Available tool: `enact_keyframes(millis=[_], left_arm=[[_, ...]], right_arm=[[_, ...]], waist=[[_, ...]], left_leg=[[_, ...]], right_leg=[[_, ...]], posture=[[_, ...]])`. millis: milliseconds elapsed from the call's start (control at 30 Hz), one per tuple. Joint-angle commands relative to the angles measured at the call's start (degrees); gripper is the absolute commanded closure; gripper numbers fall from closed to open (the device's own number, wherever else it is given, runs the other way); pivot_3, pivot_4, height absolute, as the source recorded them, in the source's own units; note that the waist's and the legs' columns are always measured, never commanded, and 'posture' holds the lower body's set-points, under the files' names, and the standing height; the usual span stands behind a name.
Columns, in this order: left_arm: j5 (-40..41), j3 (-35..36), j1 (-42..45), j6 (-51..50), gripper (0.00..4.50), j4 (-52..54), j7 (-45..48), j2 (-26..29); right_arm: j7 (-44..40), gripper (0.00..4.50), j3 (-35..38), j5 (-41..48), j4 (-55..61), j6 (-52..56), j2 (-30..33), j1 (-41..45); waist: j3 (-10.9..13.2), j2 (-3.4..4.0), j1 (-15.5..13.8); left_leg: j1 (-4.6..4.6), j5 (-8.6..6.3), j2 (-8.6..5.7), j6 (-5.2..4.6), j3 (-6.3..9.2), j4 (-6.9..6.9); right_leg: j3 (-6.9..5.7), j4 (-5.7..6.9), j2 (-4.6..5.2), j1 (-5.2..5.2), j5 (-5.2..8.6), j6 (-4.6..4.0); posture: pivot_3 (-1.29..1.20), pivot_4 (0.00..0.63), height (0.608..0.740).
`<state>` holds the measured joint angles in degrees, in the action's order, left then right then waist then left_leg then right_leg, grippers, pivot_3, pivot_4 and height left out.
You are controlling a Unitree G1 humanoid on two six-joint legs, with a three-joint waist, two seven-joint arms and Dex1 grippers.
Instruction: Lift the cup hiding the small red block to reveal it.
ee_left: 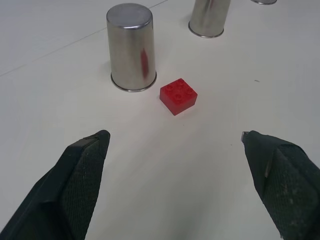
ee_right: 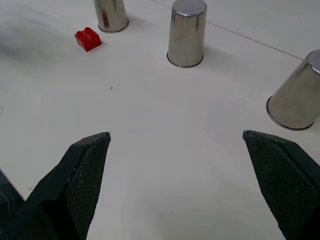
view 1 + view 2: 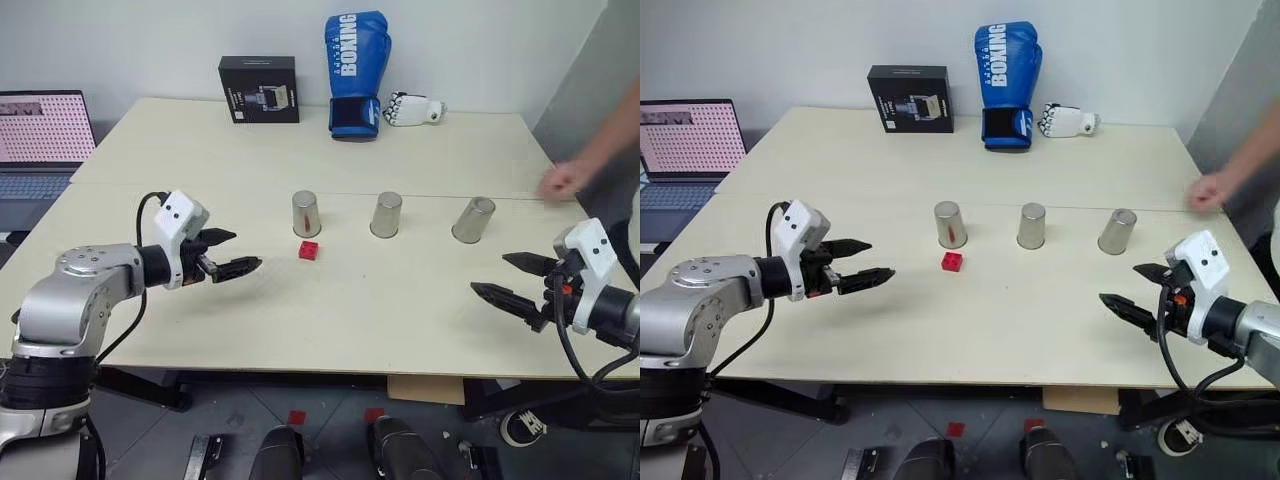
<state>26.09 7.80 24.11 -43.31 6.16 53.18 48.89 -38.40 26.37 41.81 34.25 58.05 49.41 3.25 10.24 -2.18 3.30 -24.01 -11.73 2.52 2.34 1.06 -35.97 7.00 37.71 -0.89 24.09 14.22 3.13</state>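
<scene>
Small red block (image 3: 309, 250) lying bare on the table (image 3: 330, 320), just beside the leftmost cup (image 3: 306, 213), all three cups upside down in a row. Left gripper (image 3: 229, 253) hovering near the block, fingers wide apart, empty. Right gripper (image 3: 512, 279) likewise spread, empty, near the rightmost cup (image 3: 473, 219).

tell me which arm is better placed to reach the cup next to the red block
Left. The left claw hangs open just short of the red block and that cup; the right claw sits at the table's far right end.
</scene>
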Motion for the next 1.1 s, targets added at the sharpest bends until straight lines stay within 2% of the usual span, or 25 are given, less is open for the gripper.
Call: enact_keyframes(millis=[33,1100], left_arm=[[1.3,1.8,1.3,0.8,0.02,1.3,-0.3,-0.3],[0.7,0.2,2.2,1.5,0.02,0.3,1.0,0.5]], right_arm=[[0.2,0.00,1.9,0.9,0.7,-1.1,0.8,0.4],[0.1,0.00,1.9,0.7,0.0,-2.3,1.2,0.1]], waist=[[0.0,0.00,0.0],[0.0,0.00,0.0]], left_leg=[[0.00,0.00,0.00,0.00,0.00,0.00],[0.00,0.00,0.01,0.00,-0.03,0.00]], right_leg=[[0.00,0.00,0.00,0.00,0.00,0.00],[0.00,0.02,-0.01,0.00,0.00,0.01]], posture=[[0.00,0.150,0.740],[0.00,0.150,0.740]])
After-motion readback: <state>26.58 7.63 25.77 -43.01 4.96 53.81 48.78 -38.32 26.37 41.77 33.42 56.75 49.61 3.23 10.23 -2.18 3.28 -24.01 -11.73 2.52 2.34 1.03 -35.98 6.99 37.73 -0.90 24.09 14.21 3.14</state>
